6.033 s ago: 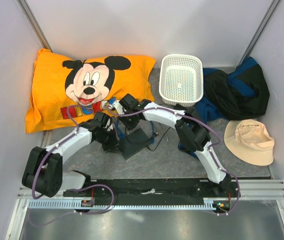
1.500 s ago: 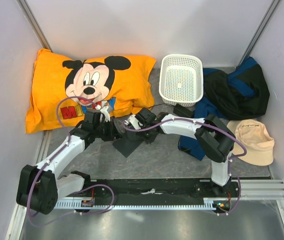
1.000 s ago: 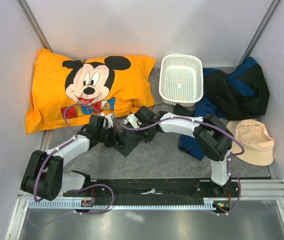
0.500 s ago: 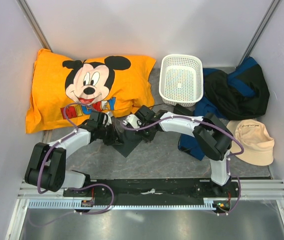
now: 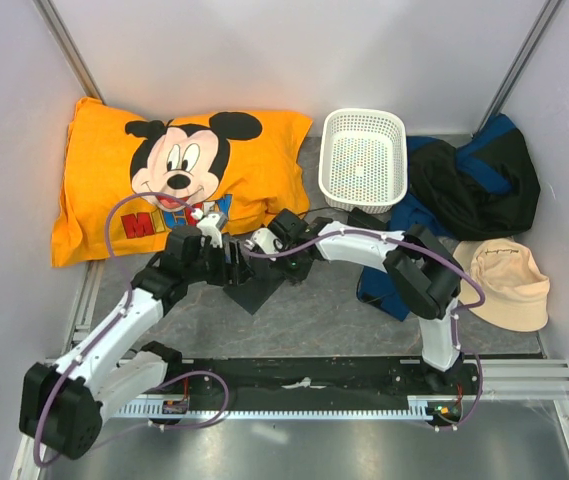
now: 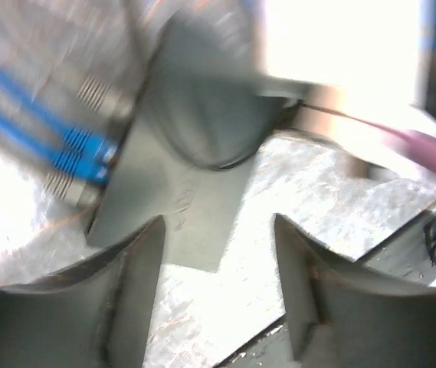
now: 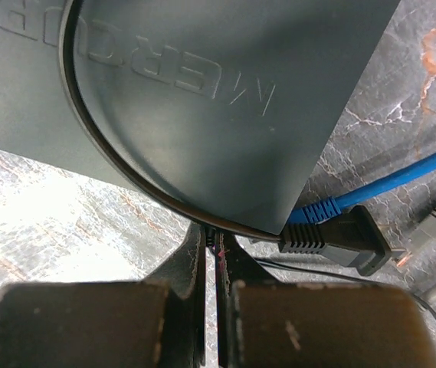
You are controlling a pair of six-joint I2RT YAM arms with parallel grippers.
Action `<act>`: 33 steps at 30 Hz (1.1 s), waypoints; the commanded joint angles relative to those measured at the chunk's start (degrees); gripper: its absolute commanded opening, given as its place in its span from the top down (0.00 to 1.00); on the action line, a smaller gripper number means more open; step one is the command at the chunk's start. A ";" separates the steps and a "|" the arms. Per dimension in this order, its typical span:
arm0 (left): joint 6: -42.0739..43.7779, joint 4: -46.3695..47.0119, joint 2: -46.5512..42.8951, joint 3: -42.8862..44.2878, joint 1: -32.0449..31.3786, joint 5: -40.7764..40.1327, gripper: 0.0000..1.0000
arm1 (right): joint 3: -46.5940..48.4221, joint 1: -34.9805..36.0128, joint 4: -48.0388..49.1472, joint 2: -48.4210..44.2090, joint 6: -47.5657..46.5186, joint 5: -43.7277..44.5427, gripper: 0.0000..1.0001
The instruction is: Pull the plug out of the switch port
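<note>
Right wrist: switch port (image 7: 202,100) lies just beyond right end effector (image 7: 214,247).

1. Flat, thin, matte dark-grey rectangular switch box (image 5: 257,287) lies flat on the marbled grey surface (image 5: 314,315), left of centre, turned diagonally, embossed lettering on top.
2. Black ribbed plug (image 7: 332,236) sits at its narrow edge, just beside a blue cable connector (image 7: 319,211).

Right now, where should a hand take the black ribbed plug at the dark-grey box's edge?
Probably pinch the black ribbed plug across its wider rear body, coming from the open side away from the flat dark-grey box; it juts outward there.
</note>
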 commanded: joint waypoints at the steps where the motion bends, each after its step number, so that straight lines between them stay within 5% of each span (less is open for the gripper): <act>1: 12.65 -2.06 -4.73 3.10 -1.13 -4.82 0.14 | 5.29 -1.61 -8.56 5.59 0.43 -3.98 1.00; 8: 30.45 -2.06 -15.02 4.25 -3.59 -1.14 0.17 | 9.44 -6.97 -11.82 10.51 2.10 -10.22 1.00; 16: 52.09 3.99 -8.99 -3.39 -20.20 -10.51 0.20 | 12.17 -8.03 -14.72 12.01 1.58 -12.69 1.00; 24: 52.47 15.51 0.00 -7.17 -27.32 -17.38 0.40 | 7.52 -8.21 -8.66 8.50 7.02 -6.36 1.00; 33: 48.78 17.36 8.53 -6.47 -28.82 -18.98 0.45 | 7.95 -8.39 -7.78 9.28 10.36 -8.82 1.00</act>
